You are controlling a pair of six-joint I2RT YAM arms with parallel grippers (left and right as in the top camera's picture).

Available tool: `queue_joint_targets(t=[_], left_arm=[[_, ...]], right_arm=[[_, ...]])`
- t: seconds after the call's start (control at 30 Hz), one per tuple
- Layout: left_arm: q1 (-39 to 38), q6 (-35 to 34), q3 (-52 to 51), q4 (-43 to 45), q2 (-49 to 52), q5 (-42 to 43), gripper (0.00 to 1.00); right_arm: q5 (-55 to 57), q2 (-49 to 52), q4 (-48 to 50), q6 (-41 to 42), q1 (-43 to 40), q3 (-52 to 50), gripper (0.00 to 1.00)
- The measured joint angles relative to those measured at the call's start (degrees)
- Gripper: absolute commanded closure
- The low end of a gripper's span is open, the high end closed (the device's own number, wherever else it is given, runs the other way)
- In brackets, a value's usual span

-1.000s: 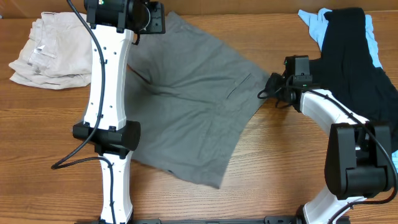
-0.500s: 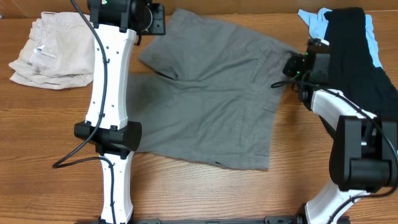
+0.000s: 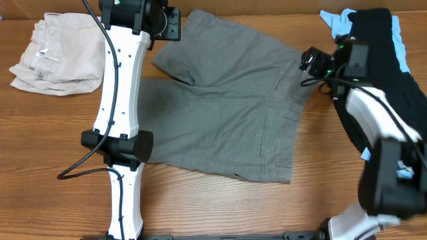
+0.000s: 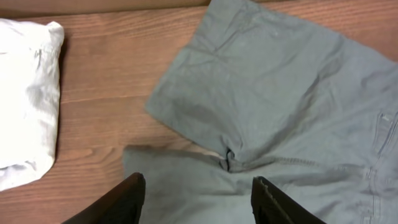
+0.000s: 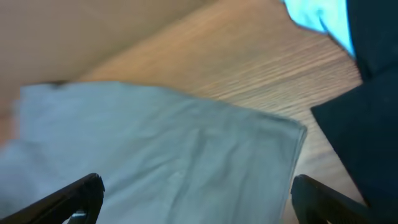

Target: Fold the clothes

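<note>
- The grey shorts (image 3: 227, 113) lie spread flat at the centre of the wooden table (image 3: 40, 133), between the two arms. The waistband points right and the two legs point left.
- Left gripper (image 4: 199, 180): positioned above the shorts near the crotch seam. Its fingers (image 4: 127, 202) are spread apart with nothing between them.
- Right gripper (image 5: 198, 182): positioned over the far waistband corner of the shorts. Its fingers (image 5: 71, 199) are spread wide and grip nothing.
- A cream-beige garment (image 3: 50, 53) sits folded at the far left, apart from the shorts.
- A black garment (image 3: 387, 67) lies over a light-blue garment (image 3: 333, 20) at the far right, near the waistband.
</note>
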Motion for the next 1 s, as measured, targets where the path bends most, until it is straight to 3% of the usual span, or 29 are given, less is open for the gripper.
queue_joint_targets(t=[0.23,0.47,0.7,1.0], left_arm=[[0.02,-0.04,-0.68,-7.21,-6.21,-0.17,0.45],[-0.04,-1.03,-6.36,-7.3,-12.39,3.93,0.42],[-0.15,-2.16,-27.3,-7.15,-21.27,2.14,0.39],[-0.15,-4.37,-52.94,-2.43,-36.92,-1.46,0.36]], right_arm=[[-5.88,-25.55,-23.91,0.02,2.32,2.16,0.0],[-7.8,-39.15,-42.88,0.37,3.58,2.43,0.0],[-7.93,-42.64,-57.9,1.66,3.63,2.32,0.0],[-7.91,-42.23,-57.53,4.68,8.15,-8.66,0.0]])
